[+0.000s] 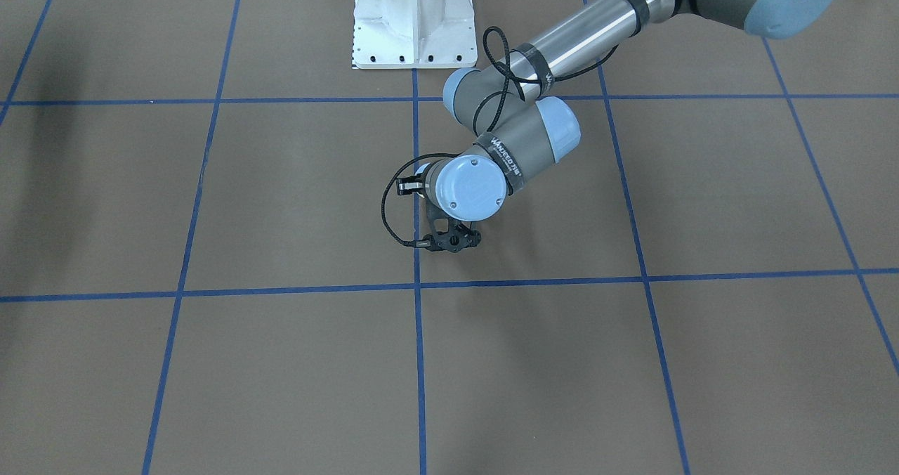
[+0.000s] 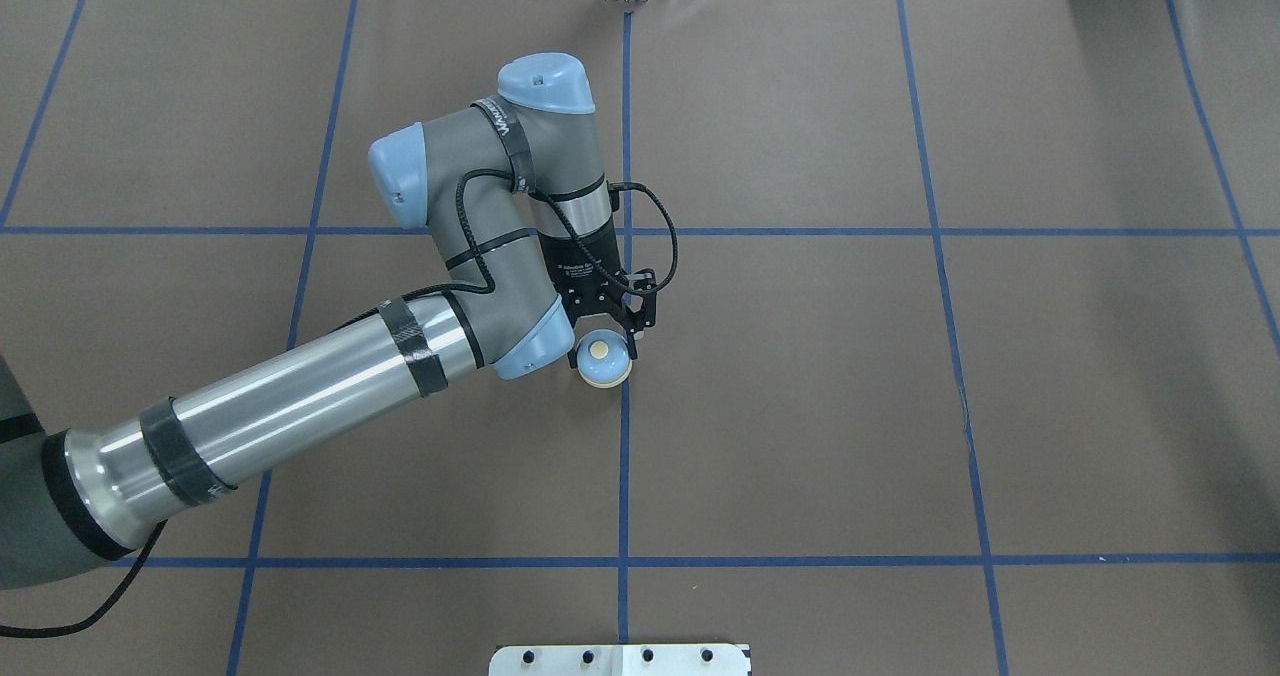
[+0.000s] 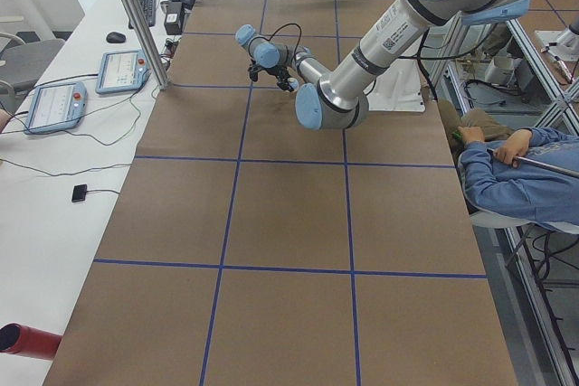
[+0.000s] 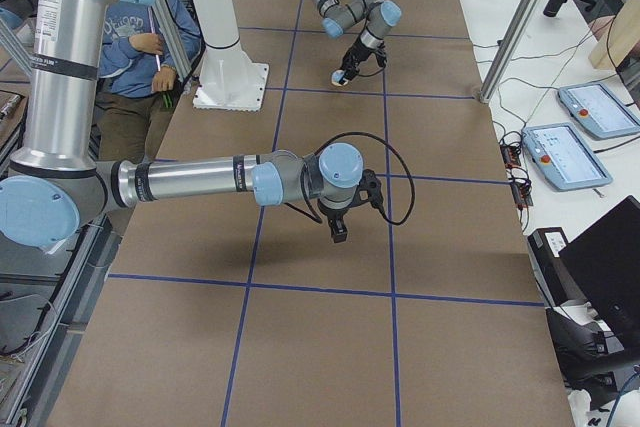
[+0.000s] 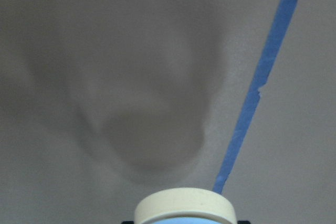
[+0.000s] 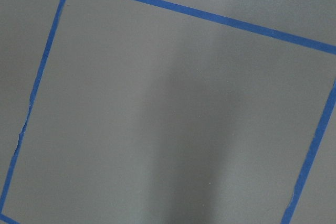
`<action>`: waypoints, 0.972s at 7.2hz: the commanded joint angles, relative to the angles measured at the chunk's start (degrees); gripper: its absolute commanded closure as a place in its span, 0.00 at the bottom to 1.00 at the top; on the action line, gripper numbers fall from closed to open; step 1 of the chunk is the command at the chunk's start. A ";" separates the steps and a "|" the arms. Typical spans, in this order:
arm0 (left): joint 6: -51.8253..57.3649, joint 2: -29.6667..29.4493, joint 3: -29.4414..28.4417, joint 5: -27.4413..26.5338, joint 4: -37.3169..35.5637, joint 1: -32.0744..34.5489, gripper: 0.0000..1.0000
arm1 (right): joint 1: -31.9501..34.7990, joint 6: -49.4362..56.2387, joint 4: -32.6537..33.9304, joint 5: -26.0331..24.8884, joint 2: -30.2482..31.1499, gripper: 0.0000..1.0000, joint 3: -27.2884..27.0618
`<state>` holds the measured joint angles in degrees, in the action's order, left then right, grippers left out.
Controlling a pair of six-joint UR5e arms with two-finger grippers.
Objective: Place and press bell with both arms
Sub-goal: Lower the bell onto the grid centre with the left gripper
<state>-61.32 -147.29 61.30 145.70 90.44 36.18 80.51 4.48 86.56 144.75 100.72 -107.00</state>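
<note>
**Overhead view.** We find the left arm [image 2: 300, 406] reaching to about the middle of the table [image 2: 1000, 406], well away from every edge. The left gripper [image 2: 614, 338] points down with the bell [image 2: 603, 358] at its tip and, as far as we can see, is clamped on it. One finger [image 2: 636, 341] lies against the dome; the other is hidden by the wrist's blue end cap [image 2: 535, 346]. The bell sits just beside the blue tape line [image 2: 624, 456] that runs from the near edge to the far edge. We cannot tell whether its base touches the brown cover.

**Front-facing view.** A wrist cap stands in the way, and we cannot make out the bell. The white pedestal [image 1: 414, 18] stands at the robot's edge.

**Left side view.** The bell is too small to tell. A white bench along the far edge carries two teach pendants [image 3: 122, 71], a keyboard [image 3: 145, 6] and a mouse [image 3: 115, 37]. A seated person in blue [image 3: 516, 178] is at the robot's edge.

**Right side view.** The right arm [image 4: 190, 182] stretches low over the table nearer its right end. The right gripper [image 4: 340, 230] points down above the cover, and we cannot tell whether it is open or closed.

**Left wrist view.** The bell's cream ring [image 5: 184, 203] sits centred at the bottom edge, with the tape line beside it and a shadow on the cover.

**Right wrist view.** It shows only cover and tape.
</note>
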 commanded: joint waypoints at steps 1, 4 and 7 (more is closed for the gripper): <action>-0.47 -1.25 -1.53 -2.33 0.79 -1.11 0.69 | 0.00 0.09 0.01 0.01 0.01 0.00 0.38; -1.78 -1.25 -2.24 -2.79 3.51 -1.90 0.55 | 0.00 0.17 -0.07 0.01 0.01 0.00 0.39; -5.03 -1.07 -1.63 -3.14 8.25 -1.73 0.00 | 0.00 0.18 -0.07 -0.08 -0.08 0.00 0.47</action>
<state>-64.79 -148.48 59.25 142.80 96.57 34.26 80.51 4.65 86.51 144.74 100.71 -106.54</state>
